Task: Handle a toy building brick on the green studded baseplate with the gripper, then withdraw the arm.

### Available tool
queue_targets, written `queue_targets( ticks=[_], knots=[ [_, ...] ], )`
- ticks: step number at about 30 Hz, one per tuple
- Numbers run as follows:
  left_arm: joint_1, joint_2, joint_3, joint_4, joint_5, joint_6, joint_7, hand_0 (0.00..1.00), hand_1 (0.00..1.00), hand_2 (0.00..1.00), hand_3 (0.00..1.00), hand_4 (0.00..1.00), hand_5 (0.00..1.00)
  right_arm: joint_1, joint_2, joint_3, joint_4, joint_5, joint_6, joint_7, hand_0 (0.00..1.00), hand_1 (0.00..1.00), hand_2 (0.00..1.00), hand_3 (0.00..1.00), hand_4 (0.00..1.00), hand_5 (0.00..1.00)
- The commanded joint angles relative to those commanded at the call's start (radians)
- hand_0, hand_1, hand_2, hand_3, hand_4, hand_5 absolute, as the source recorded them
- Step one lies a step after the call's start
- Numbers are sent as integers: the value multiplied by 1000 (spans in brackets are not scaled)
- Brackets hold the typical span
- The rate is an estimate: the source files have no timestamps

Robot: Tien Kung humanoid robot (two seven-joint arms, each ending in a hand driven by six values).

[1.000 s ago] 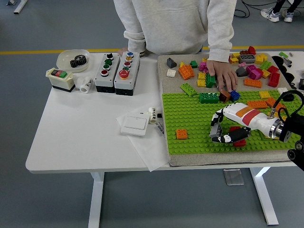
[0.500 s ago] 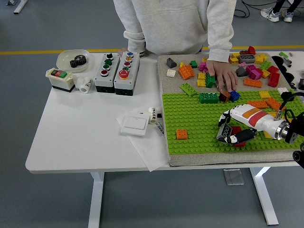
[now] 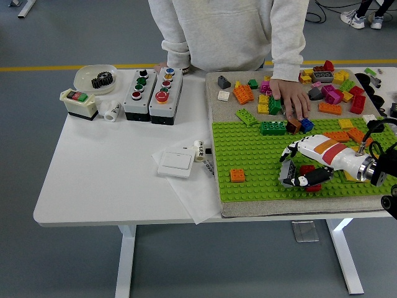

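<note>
The white surface is big, and most of its left side is bare. On its right side lies the green studded baseplate, on a grey mat that reaches to the near edge. A person stands at the far side. The person's hand rests on the mat among loose bricks, just past the far edge of the baseplate.

The right robot hand comes in from the right, low over the baseplate. Its fingers curl down around a grey brick. A red brick sits on the baseplate near the front right part. I think the hand is holding the grey brick, but the fingers hide part of it, so I cannot tell how tight. The left arm is not seen.

I think the step now is handling the brick. Pulling the arm away is not yet done. Next, the hand should let go and go back to the right.

The way out to the right looks open. An orange brick sits well apart on the left. A green brick sits near the far edge.
</note>
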Motion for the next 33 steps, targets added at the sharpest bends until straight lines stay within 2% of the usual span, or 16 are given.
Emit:
queue_targets(
  ticks=[2,3,20,25,33],
  knots=[
    [-1,0,0,0,0,0,0,736,742,747,600,667,603,2,0,1,-1,3,-3,3,731,641,721,773,896,464],
    [-1,0,1,0,-1,0,0,736,742,748,599,667,603,2,0,1,0,3,-4,4,734,662,753,831,925,458],
    [-5,-1,3,1,-6,1,-3,735,742,748,599,667,603,-9,-20,30,10,5,-16,-2,723,663,751,815,902,452],
    [-5,-1,2,1,-5,0,-3,735,742,748,600,667,603,-9,-1,36,12,49,-18,-13,725,663,750,812,915,445],
    [-5,-1,10,0,-14,1,-6,735,740,748,600,667,603,-1,32,38,-12,46,-34,-23,727,664,749,808,938,462]
  ],
)
